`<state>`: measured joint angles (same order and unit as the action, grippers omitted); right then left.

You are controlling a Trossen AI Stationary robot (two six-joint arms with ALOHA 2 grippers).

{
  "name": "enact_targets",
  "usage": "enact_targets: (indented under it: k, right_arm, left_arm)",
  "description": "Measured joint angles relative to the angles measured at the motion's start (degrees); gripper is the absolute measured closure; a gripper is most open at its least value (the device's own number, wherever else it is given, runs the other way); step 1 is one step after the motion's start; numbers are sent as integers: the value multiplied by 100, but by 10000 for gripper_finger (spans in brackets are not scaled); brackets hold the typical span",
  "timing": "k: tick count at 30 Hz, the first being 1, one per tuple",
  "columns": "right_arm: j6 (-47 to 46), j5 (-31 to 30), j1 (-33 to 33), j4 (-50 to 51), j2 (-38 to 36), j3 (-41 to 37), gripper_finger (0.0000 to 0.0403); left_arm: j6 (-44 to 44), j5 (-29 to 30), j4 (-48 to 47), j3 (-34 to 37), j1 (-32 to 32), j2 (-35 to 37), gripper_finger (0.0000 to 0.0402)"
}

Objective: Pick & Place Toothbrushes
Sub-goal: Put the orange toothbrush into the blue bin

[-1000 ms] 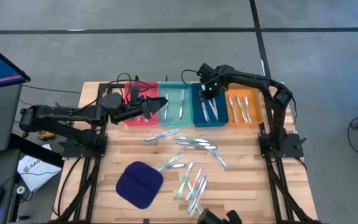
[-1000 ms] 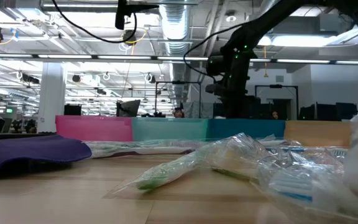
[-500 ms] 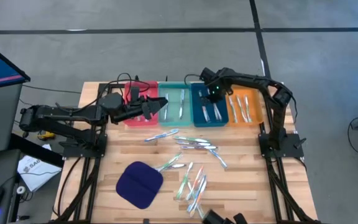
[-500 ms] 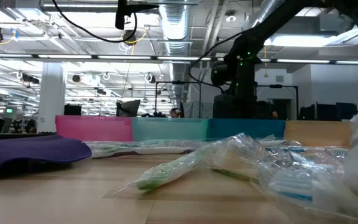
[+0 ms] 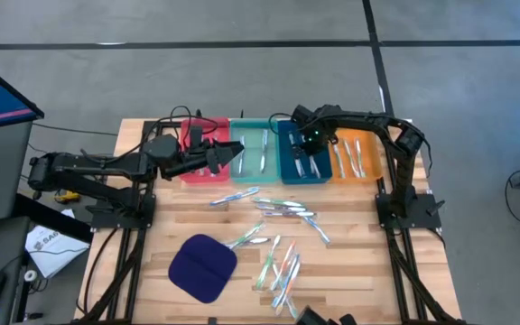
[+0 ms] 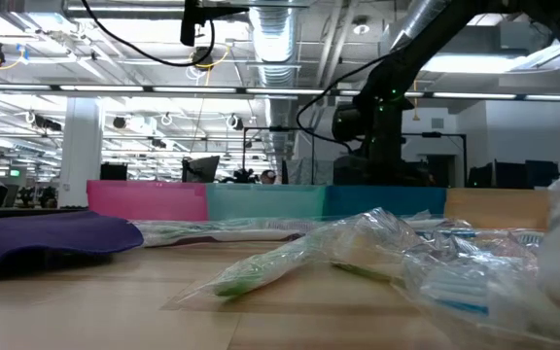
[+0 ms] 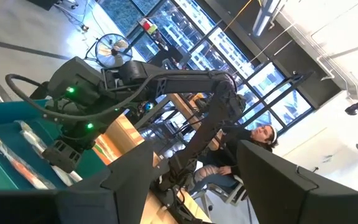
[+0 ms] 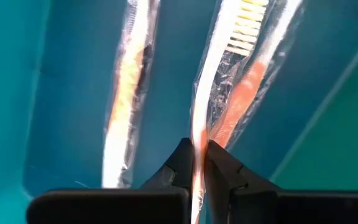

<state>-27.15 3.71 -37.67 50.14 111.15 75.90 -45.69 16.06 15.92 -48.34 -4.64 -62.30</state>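
I am finding no text, label, brand or number that I can read anywhere. A white sheet [image 5: 48, 246] is lying on the floor just beside the wooden table [image 5: 152, 230], on my left arm's side, and it is showing dark print, too small to make out.

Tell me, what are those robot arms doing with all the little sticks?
They are sorting toothbrushes into coloured trays. The right gripper is shut on a wrapped orange-and-white toothbrush, holding it low inside the blue tray, where two other wrapped toothbrushes already lie. The left gripper hangs open over the line between the red tray and the teal tray, holding nothing. More loose toothbrushes lie on the wooden table, beside a dark blue cloth pad.
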Motion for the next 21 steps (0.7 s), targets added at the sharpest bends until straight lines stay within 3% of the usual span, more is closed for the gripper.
enact_targets:
  k: [11,21]
  right_arm:
    - [-102,105,-39,99,0,0,388]
    - [-341,-334,-132,45,-427,0,389]
  left_arm:
    - [0,-101,0,0,0,0,175]
    - [0,-99,0,0,0,0,175]
